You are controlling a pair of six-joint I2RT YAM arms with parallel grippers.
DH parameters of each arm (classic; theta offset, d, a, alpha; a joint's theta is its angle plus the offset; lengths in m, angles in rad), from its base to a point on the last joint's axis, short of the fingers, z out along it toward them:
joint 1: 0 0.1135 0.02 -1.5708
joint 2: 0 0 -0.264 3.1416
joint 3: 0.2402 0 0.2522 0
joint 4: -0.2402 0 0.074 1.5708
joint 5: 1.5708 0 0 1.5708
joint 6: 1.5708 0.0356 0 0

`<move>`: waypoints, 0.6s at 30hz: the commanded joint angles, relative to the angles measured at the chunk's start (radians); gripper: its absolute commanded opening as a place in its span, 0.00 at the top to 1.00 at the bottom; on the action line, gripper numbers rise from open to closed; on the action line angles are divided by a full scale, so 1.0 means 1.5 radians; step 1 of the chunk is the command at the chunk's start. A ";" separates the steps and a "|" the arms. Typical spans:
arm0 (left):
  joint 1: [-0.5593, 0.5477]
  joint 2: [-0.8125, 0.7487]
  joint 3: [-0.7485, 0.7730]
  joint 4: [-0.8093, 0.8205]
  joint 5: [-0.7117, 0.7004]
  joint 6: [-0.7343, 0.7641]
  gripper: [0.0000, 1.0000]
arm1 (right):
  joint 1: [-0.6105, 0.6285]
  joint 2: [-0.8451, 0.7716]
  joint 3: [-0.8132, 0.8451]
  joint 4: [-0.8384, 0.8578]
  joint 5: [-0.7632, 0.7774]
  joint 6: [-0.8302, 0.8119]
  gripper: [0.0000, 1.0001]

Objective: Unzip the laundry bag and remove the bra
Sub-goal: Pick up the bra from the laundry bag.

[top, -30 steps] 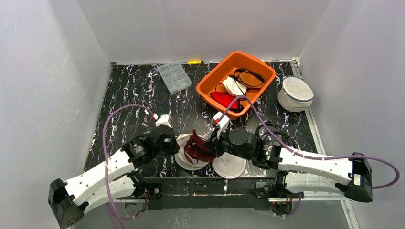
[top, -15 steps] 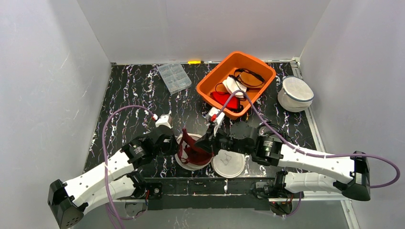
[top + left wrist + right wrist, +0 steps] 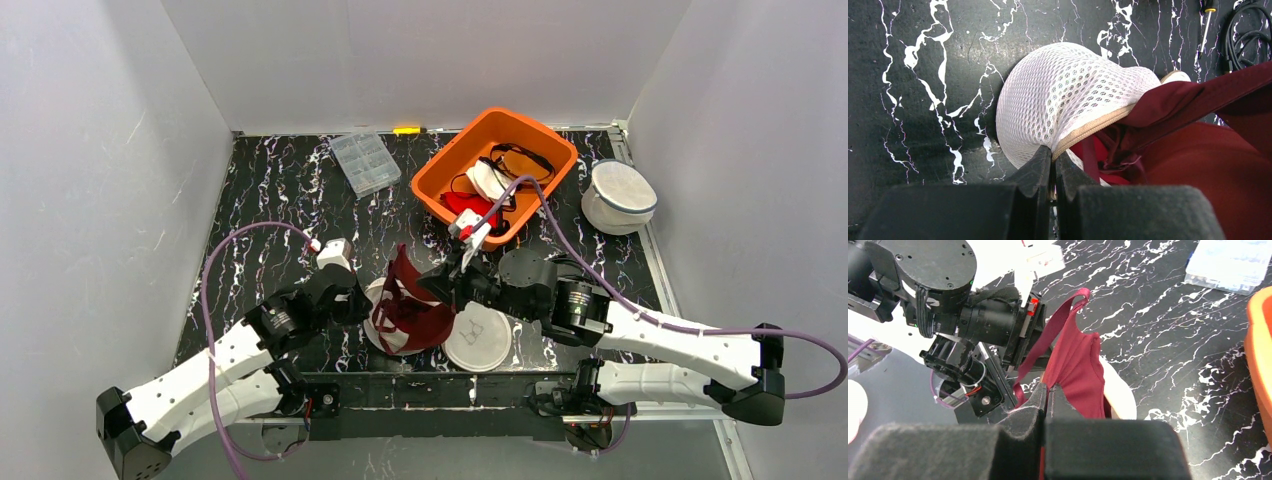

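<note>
The white mesh laundry bag lies open near the table's front edge, its tan zipper edge showing; it also shows in the top view. My left gripper is shut on the bag's rim by the zipper. My right gripper is shut on the dark red bra and holds it lifted, partly out of the bag, a strap standing up. In the top view the bra hangs between my left gripper and my right gripper.
The bag's round white lid half lies just right of it. An orange bin with garments stands behind, a clear plastic box back left, another white mesh bag back right. A black cable lies right.
My right gripper has risen with the bra, drawing it higher out of the bag. My left gripper has stayed on the bag's rim.
</note>
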 commanded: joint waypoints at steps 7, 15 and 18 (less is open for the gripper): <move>0.002 -0.025 0.018 -0.023 -0.017 0.000 1.00 | -0.003 -0.036 0.057 -0.019 0.041 -0.015 0.99; 0.002 -0.031 0.018 -0.028 -0.018 -0.003 1.00 | -0.003 -0.053 0.054 -0.027 0.036 -0.010 0.99; 0.002 -0.041 0.027 -0.040 -0.021 -0.004 1.00 | -0.003 -0.032 0.057 -0.027 -0.005 -0.011 0.99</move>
